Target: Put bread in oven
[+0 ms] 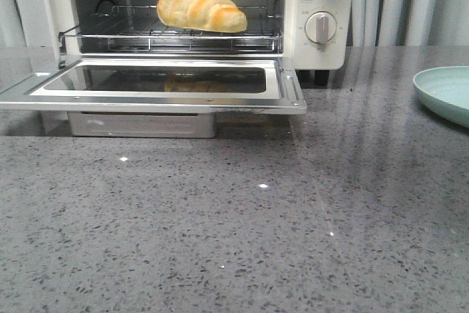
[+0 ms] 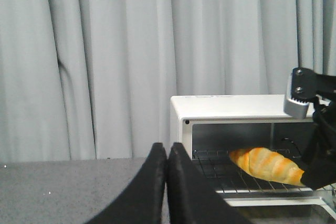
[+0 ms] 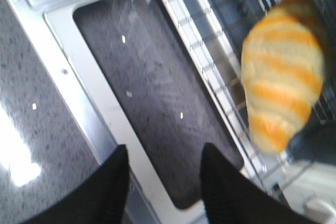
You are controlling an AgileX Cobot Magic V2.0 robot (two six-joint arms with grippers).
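The bread (image 1: 199, 6), a golden roll with browner stripes, lies on the wire rack inside the cream-white oven (image 1: 316, 42), whose glass door (image 1: 157, 80) is folded down flat. Neither gripper shows in the front view. In the left wrist view the left gripper (image 2: 168, 149) is shut and empty, off to the side of the oven (image 2: 226, 107), with the bread (image 2: 268, 165) on the rack. In the right wrist view the right gripper (image 3: 165, 151) is open and empty above the open door (image 3: 152, 87), apart from the bread (image 3: 281, 77).
A pale green plate (image 1: 448, 91) sits at the right edge of the grey speckled counter (image 1: 234, 225). Part of the right arm (image 2: 315, 129) shows in front of the oven in the left wrist view. Grey curtains hang behind.
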